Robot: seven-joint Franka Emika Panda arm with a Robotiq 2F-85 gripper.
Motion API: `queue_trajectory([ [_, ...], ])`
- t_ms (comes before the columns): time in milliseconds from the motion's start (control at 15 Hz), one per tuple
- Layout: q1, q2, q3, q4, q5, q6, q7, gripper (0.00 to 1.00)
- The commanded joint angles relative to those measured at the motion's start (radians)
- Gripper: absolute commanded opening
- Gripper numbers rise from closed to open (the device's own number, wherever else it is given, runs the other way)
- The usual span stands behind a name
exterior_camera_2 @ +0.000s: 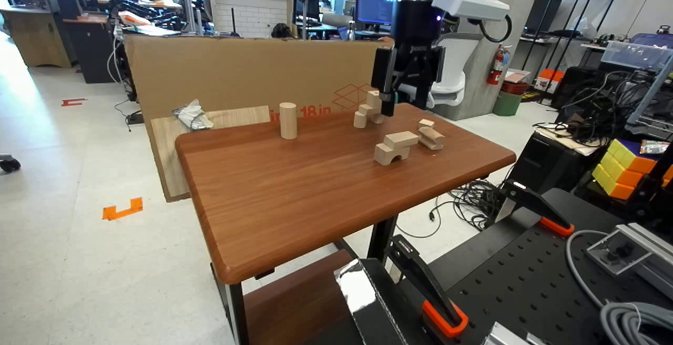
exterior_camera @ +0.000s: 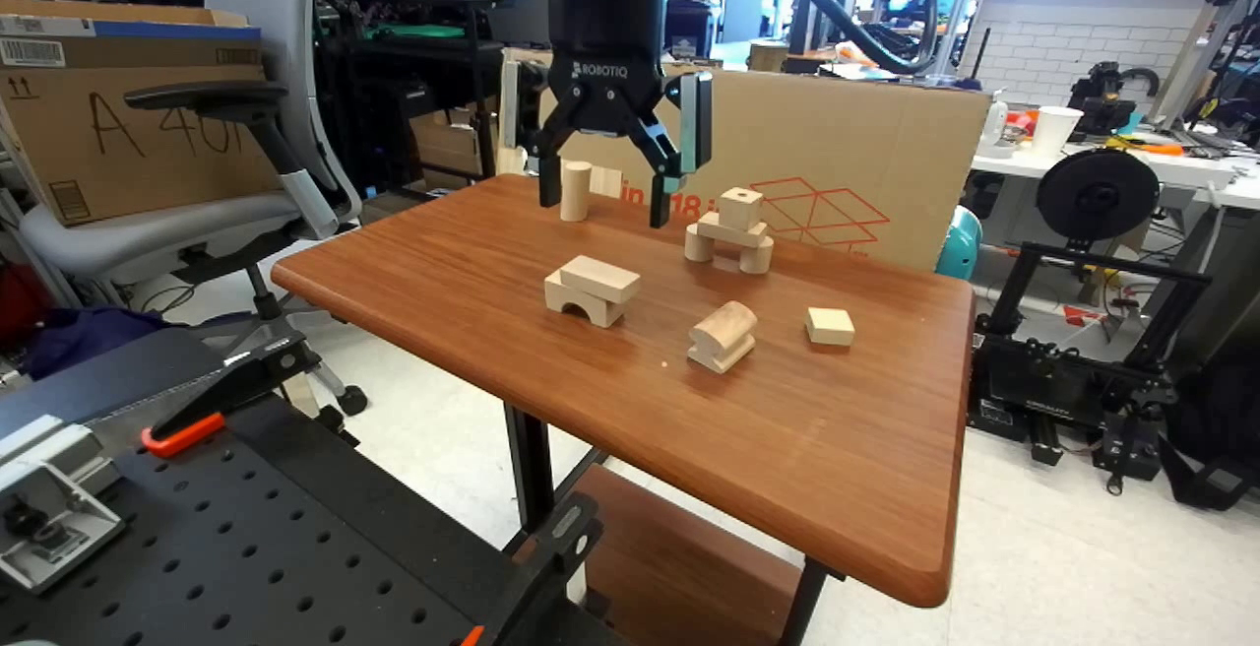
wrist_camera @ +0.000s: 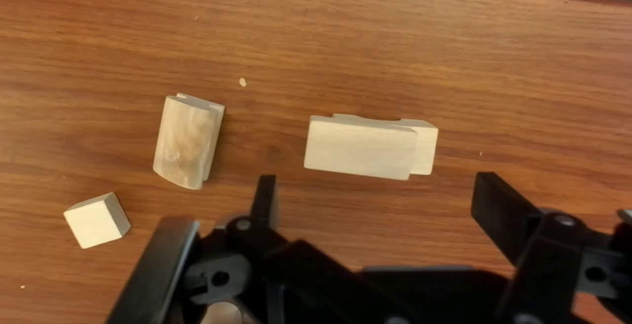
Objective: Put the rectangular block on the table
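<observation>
Seen in an exterior view, a black perforated workbench (exterior_camera: 261,525) fills the near left corner, and past it stands a reddish-brown wooden table (exterior_camera: 423,262) with rounded corners. Toward its near right sit a round-topped wooden piece (exterior_camera: 726,325) and, to the right of that, a small squarish block (exterior_camera: 830,326). Left of these lies the rectangular block (exterior_camera: 600,279), flat on top of an arch-shaped block (exterior_camera: 604,315) that lifts it off the tabletop. The rectangular block is plain, pale light wood with smooth faces, straight edges and crisp corners; it is clearly longer than it is wide, and fairly thin. It sits shifted and slightly turned on its support, so its right end juts past the arch-shaped block while a strip of that block's top shows at the left. The wrist view, looking down, shows the broad top as an even, cream-coloured rectangle. Farther back, the Robotiq gripper (exterior_camera: 604,198) hangs above the table, its two black fingers pointing down and spread wide apart, clear of the blocks. Beyond, to the right, two short cylinders (exterior_camera: 757,258) carry a flat plank (exterior_camera: 728,230) topped by a cube (exterior_camera: 740,209). To the left, a taller cylinder (exterior_camera: 575,195) stands upright. Along the far side, a large cardboard panel (exterior_camera: 837,134) bears red printing.
</observation>
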Motion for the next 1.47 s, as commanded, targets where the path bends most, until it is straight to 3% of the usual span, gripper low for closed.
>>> queue_trajectory([
  [0, -0.002, 0.058, -0.002, 0.051, -0.004, -0.017, -0.009, 1.00],
  [1067, 0.013, 0.139, -0.006, 0.100, -0.030, -0.065, 0.000, 1.00],
  [1133, 0.015, 0.147, -0.005, 0.106, -0.031, -0.068, 0.001, 0.98],
  [1200, 0.016, 0.152, -0.005, 0.113, -0.031, -0.070, 0.002, 0.73],
  [1333, 0.019, 0.166, -0.004, 0.130, -0.031, -0.088, 0.010, 0.71],
  [1400, 0.019, 0.169, -0.005, 0.136, -0.031, -0.098, 0.009, 0.64],
])
